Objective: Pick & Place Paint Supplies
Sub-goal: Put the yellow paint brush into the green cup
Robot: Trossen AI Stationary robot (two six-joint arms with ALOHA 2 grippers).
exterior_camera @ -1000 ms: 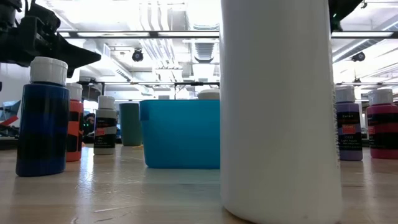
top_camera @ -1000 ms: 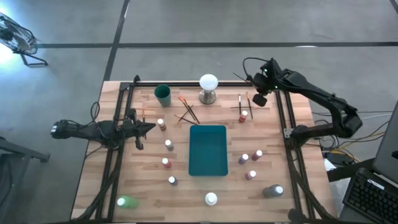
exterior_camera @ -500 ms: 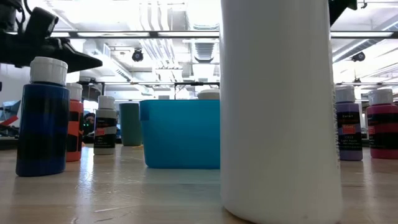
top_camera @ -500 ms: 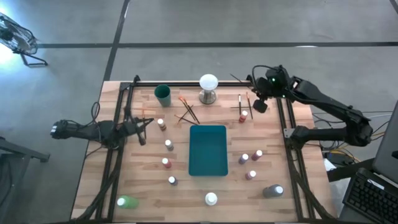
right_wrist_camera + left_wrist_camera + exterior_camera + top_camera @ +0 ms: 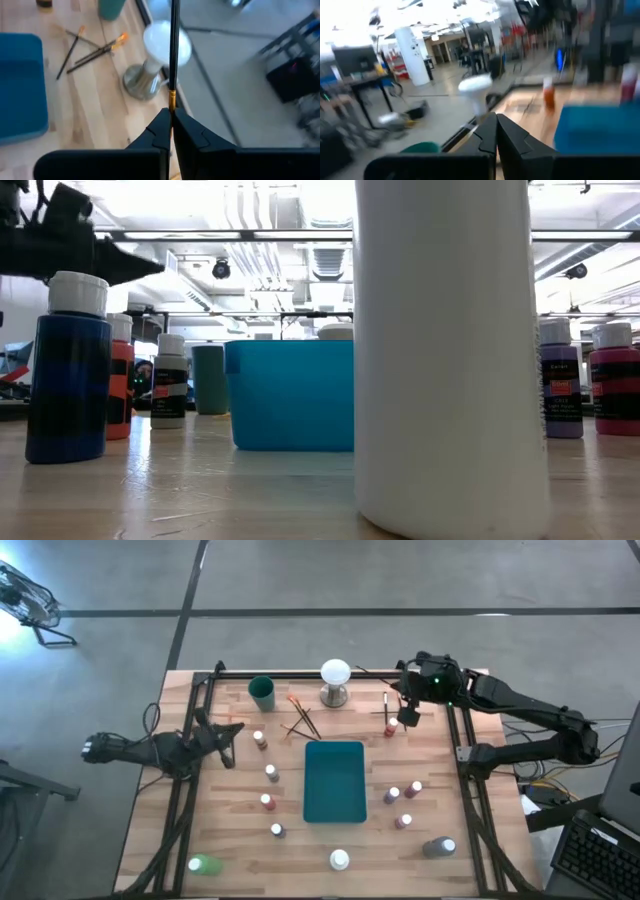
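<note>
We see a wooden table (image 5: 230, 840) with a teal tray (image 5: 334, 780) at its centre and small paint bottles (image 5: 272, 773) scattered either side. The right gripper (image 5: 407, 717), above the far right area, pinches a thin dark brush (image 5: 174, 45). The left gripper (image 5: 233, 728), fingers pressed together and empty, hovers at the left edge. More brushes (image 5: 301, 720) lie crossed behind the tray.

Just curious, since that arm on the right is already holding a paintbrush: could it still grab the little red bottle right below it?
Probably not yet. The right gripper is shut on a thin brush, so though the red bottle stands unblocked, it must release the brush first.
</note>
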